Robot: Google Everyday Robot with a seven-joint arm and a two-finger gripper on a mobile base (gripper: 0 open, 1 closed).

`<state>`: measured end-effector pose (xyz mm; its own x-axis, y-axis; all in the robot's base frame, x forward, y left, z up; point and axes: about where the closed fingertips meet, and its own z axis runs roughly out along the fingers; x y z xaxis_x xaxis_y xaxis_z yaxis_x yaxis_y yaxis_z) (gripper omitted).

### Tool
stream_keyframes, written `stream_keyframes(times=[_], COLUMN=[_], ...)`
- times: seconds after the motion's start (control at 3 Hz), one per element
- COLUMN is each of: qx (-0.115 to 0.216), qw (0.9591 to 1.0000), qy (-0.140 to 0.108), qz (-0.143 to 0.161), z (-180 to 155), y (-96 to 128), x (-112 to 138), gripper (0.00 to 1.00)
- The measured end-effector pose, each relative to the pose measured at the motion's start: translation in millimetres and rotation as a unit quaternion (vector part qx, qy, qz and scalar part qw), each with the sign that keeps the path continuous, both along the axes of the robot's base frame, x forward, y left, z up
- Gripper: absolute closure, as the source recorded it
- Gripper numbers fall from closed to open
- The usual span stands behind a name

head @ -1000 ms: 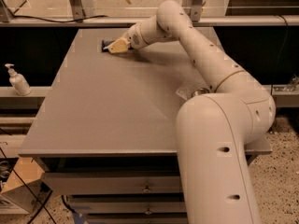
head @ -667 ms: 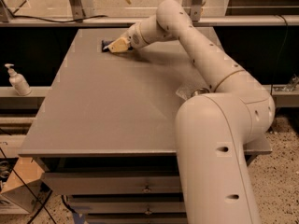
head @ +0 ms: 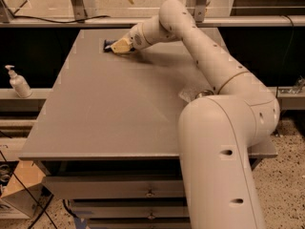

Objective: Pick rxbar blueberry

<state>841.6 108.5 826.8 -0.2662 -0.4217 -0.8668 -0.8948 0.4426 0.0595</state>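
Note:
The rxbar blueberry (head: pixel 108 44) is a small flat dark bar lying near the far left corner of the grey table (head: pixel 105 113). Only its left end shows; the rest is hidden by the gripper. My gripper (head: pixel 120 46), with tan fingertips, is down at table level directly on the bar's right part. The white arm reaches to it from the lower right across the table.
A white pump bottle (head: pixel 18 82) stands on a ledge left of the table. A cardboard box (head: pixel 19 187) sits on the floor at the lower left. Drawers (head: pixel 143 192) are under the table front. Metal frame posts (head: pixel 76 1) stand behind the far edge.

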Motion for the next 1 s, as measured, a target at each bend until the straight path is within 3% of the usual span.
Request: stream_keyframes(times=[0.33,1.0], qx=[0.031,0.082], qw=[0.9984,0.9814], qy=[-0.044,-0.168], qz=[0.014,0.044], z=[44,169], y=[-6,-33], x=[-5,-20], gripper=[1.0,1.0])
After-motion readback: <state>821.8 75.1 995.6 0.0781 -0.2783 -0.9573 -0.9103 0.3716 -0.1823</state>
